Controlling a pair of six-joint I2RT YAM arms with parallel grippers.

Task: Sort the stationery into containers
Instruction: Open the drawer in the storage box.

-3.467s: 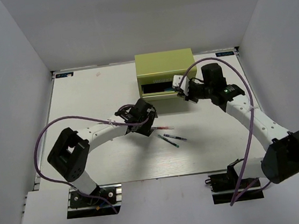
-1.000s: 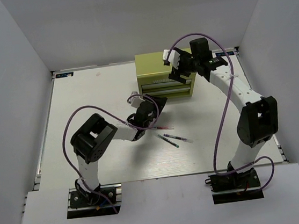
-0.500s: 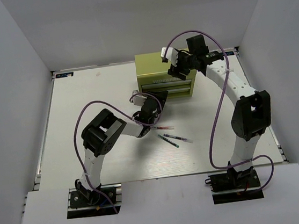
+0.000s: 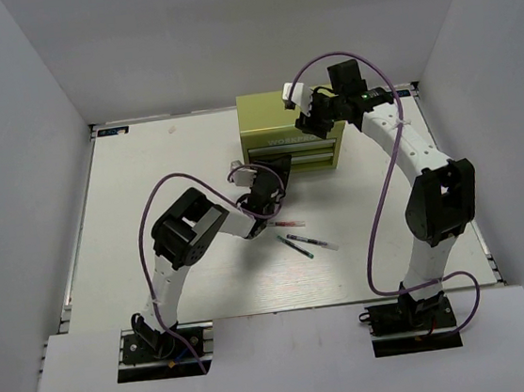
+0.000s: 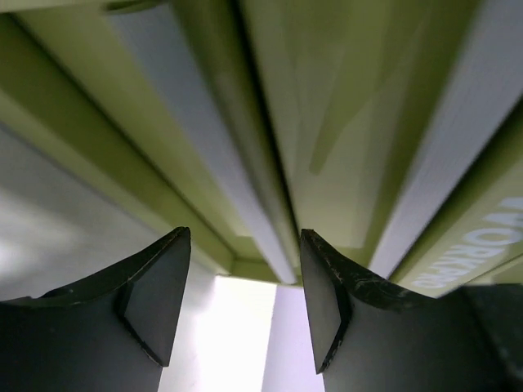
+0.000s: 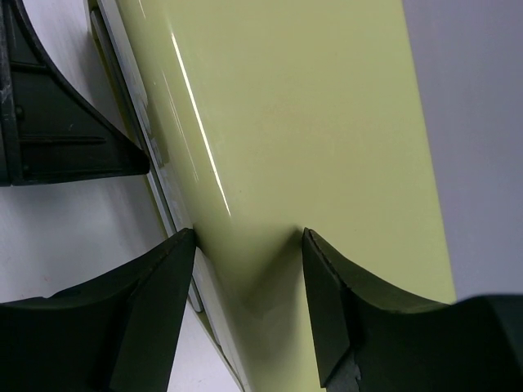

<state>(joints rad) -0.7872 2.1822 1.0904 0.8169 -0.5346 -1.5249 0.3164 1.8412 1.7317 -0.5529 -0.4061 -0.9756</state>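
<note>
Lying before tool chest [image 4: 267,115]: thin pens [image 4: 305,242], judged light, stiff, roll-prone; pinch mid-barrel. Left gripper [image 5: 243,237], right gripper [image 6: 248,233]: agape, empty.

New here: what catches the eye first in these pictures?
The olive-green tool chest stands at the table's far edge. The right claw hangs open over its top, and the left claw is open at its front. Three pens lie on the table nearby.

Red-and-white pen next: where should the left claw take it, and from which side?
Probably mid-barrel, from straight above, closing across the red-and-white pen: it lies flat on the table, running roughly left-right, too thin to reach from the side. The two dark pens lie just nearer, apart from it.
</note>
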